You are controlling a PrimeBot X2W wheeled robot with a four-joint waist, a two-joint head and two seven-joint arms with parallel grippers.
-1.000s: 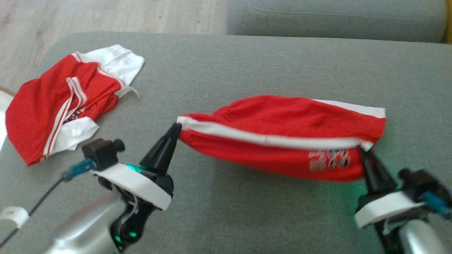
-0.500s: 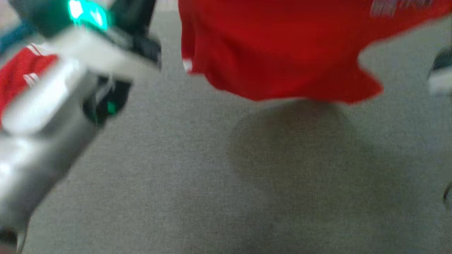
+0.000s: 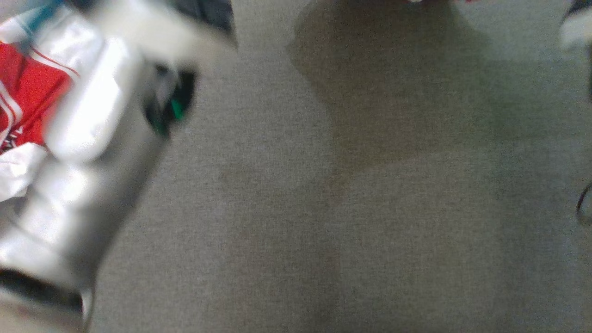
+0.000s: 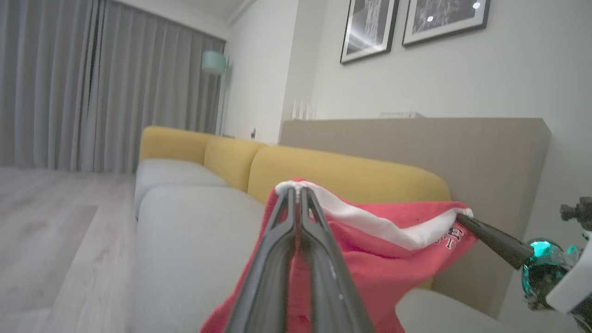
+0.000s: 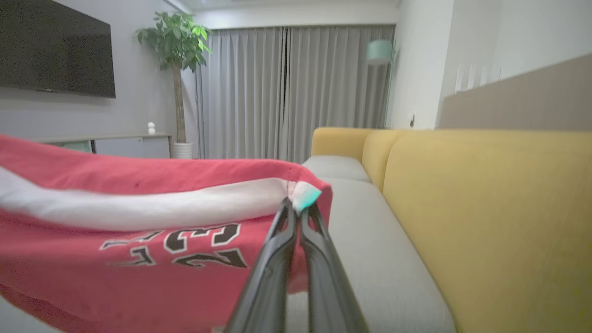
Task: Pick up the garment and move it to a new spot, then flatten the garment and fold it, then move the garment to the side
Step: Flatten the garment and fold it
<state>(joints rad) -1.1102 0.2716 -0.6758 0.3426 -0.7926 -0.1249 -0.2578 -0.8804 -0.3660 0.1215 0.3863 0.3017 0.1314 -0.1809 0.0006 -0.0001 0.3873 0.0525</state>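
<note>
Basically, head view is motion-blurred: grey sofa seat (image 3: 370,208) soft, left forearm (image 3: 83,138) a smear at left. Red garment (image 5: 138,286), white waistband, hangs stretched above the frame; left gripper (image 4: 296,199), right gripper (image 5: 297,207) clamped on its waistband ends.

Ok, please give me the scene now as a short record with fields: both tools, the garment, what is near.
left tool: shut on a corner of the garment, at its white band
right tool: shut on the other corner
garment: red, printed letters, held in the air, hanging between both tools
below: grey sofa seat, with a shadow
nearby: second garment, red and white, crumpled on the seat by the left forearm
</note>
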